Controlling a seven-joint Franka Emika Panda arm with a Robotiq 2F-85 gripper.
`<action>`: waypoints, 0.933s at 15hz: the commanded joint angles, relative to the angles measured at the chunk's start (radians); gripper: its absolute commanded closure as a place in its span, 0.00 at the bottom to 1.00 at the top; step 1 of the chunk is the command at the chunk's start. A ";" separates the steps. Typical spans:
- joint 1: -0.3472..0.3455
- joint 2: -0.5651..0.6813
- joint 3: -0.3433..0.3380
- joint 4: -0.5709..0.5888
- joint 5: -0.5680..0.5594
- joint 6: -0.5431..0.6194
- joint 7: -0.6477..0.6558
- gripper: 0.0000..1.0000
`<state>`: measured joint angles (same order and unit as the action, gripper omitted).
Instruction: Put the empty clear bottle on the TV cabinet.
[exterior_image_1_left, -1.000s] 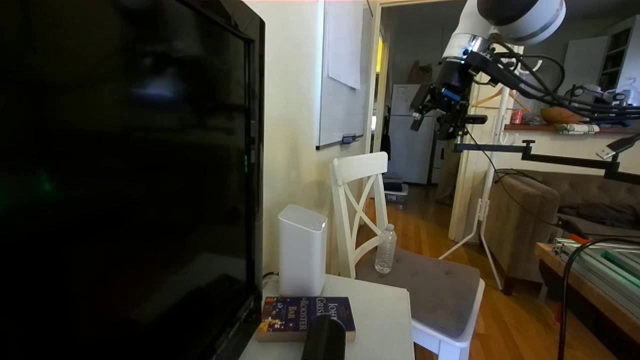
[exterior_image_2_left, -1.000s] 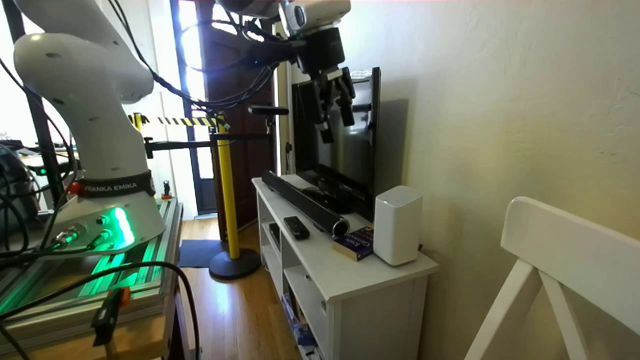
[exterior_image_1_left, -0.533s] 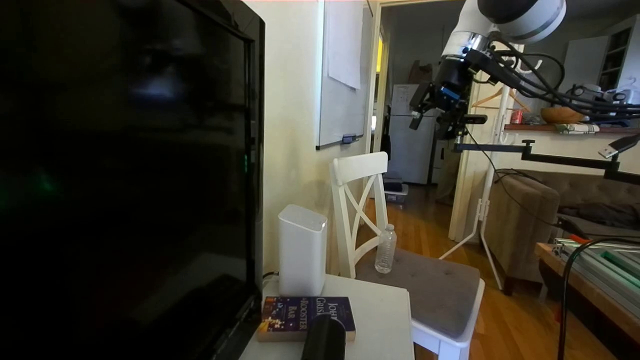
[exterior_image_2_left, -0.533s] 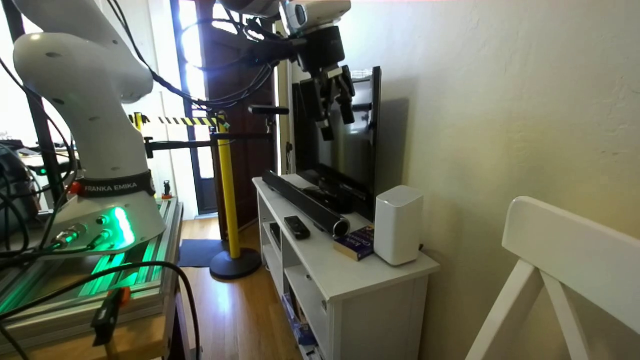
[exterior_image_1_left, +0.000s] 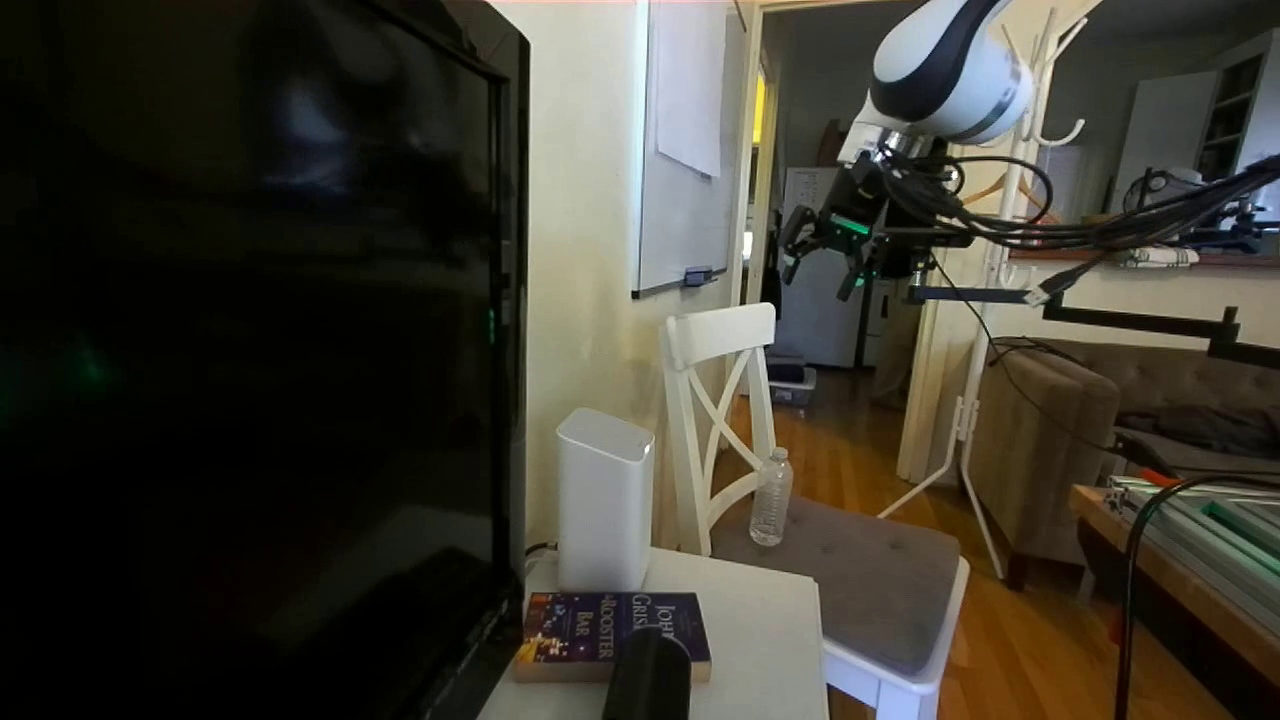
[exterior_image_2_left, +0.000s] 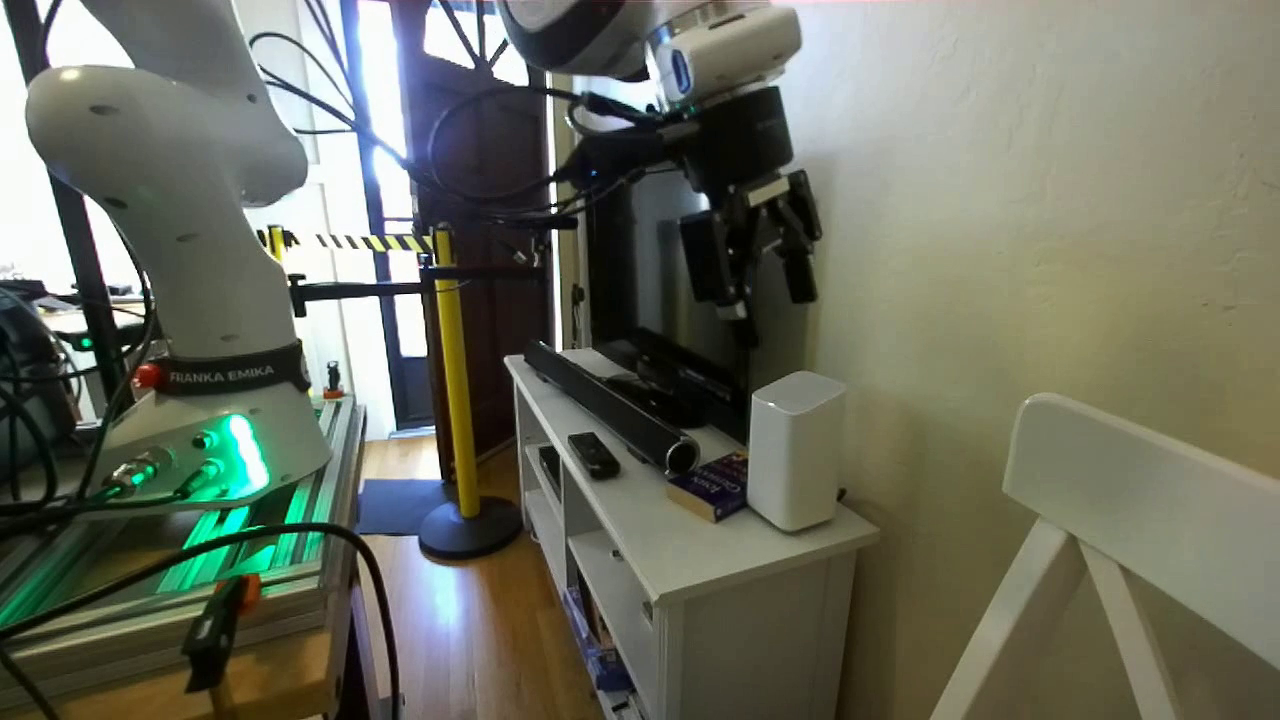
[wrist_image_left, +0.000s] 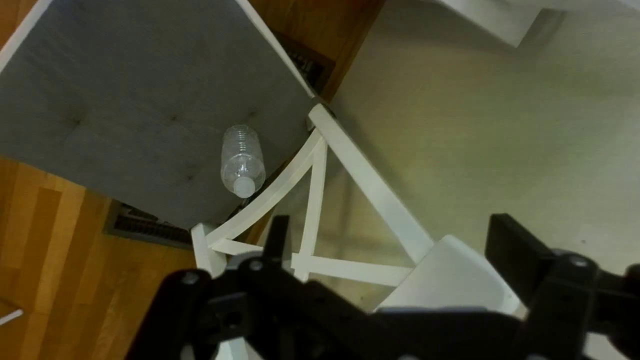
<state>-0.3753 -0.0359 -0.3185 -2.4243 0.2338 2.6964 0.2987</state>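
Note:
The clear bottle (exterior_image_1_left: 771, 500) stands upright on the grey seat of the white chair, close to its backrest. It also shows in the wrist view (wrist_image_left: 243, 157), seen from above with its white cap toward me. An exterior view does not show it. The TV cabinet (exterior_image_2_left: 640, 545) is low and white; its near top corner also shows in an exterior view (exterior_image_1_left: 770, 640). My gripper (exterior_image_1_left: 818, 283) is open and empty, high above the chair. It shows in an exterior view (exterior_image_2_left: 776, 315) and in the wrist view (wrist_image_left: 390, 220), with the chair's backrest below its fingers.
The chair (exterior_image_1_left: 860, 580) stands beside the cabinet's end. On the cabinet are a white column (exterior_image_2_left: 797, 450), a book (exterior_image_2_left: 712, 487), a soundbar (exterior_image_2_left: 610, 405), a remote (exterior_image_2_left: 594, 455) and the TV (exterior_image_1_left: 260, 360). A wall (exterior_image_2_left: 1000, 250) runs behind. Cables hang from the arm.
The arm has moved toward the chair and lower: the gripper shifts left in an exterior view and right and down in an exterior view. It stays open. The bottle has not moved.

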 joint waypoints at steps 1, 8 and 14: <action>-0.001 0.241 -0.023 0.202 0.140 0.008 -0.004 0.00; -0.113 0.573 0.042 0.448 0.344 0.018 -0.005 0.00; -0.171 0.793 0.040 0.579 0.370 0.087 0.068 0.00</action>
<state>-0.5285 0.6397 -0.2741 -1.9476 0.5875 2.7631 0.3034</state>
